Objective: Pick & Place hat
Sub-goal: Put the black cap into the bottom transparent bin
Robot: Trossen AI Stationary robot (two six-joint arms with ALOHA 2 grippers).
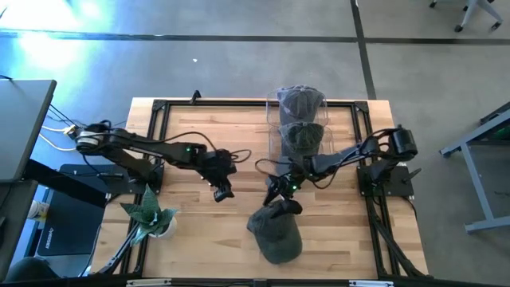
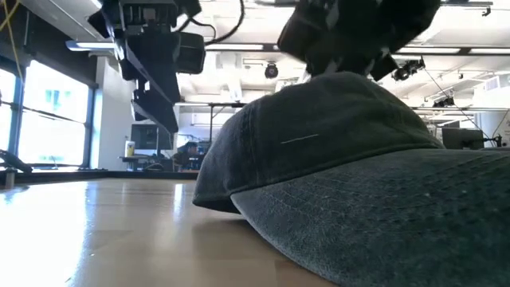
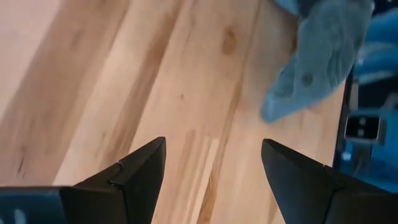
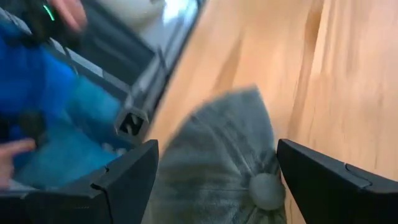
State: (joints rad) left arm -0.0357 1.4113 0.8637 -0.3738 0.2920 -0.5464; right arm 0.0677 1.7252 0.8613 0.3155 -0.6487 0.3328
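A dark grey cap [image 1: 276, 233] lies on the table near its near edge, resting on its brim and the rim of its crown. It fills the right side of the low view [image 2: 335, 151]. My right gripper [image 1: 279, 194] hangs open just above the crown. In the right wrist view its two fingers stand on either side of the crown's top button [image 4: 266, 190]. My left gripper [image 1: 221, 190] is open over bare wood to the left of the cap; its open fingers [image 3: 143, 168] frame only tabletop. My right gripper [image 4: 214, 174] comes at the crown's top [image 2: 351, 76] from above, tilted far over, with its fingers spread wide to either side of the button. Whether the fingers touch the fabric I cannot tell. The cap sits flat on the table.
Two more dark caps [image 1: 301, 119] are stacked in a clear holder at the table's far edge. A potted plant [image 1: 150, 215] stands near the left near corner; one leaf [image 3: 311, 56] shows in the left wrist view. A black frame [image 1: 159, 108] runs around the table.
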